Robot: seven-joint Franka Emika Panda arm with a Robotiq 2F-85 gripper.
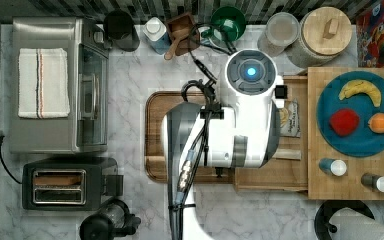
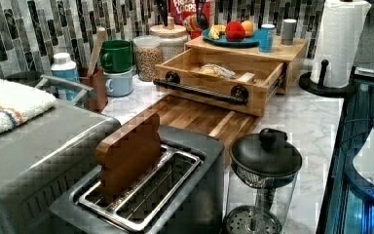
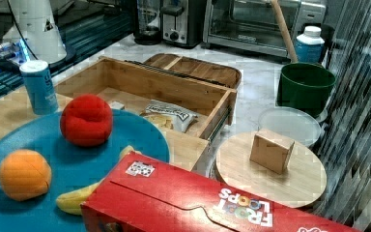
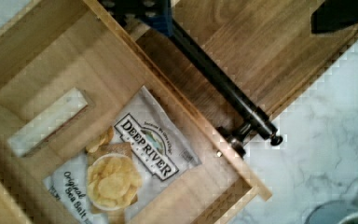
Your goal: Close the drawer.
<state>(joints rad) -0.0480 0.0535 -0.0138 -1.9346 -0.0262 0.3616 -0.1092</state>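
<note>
The light-wood drawer stands pulled out from under the wooden top, over the darker brown tray. Its black bar handle runs along the front edge. Inside lie a bag of chips and a small white bar. In the top view the white arm hangs above the drawer's front part and hides the handle. In the wrist view my gripper is open above the handle end and the tray, one finger over the drawer front, the other finger far apart.
A blue plate with fruit and two shakers rest on the wooden top. A toaster, toaster oven and French press stand beyond the tray. Mugs, jars and a cereal box line the tiled wall. A paper towel roll stands beside the drawer unit.
</note>
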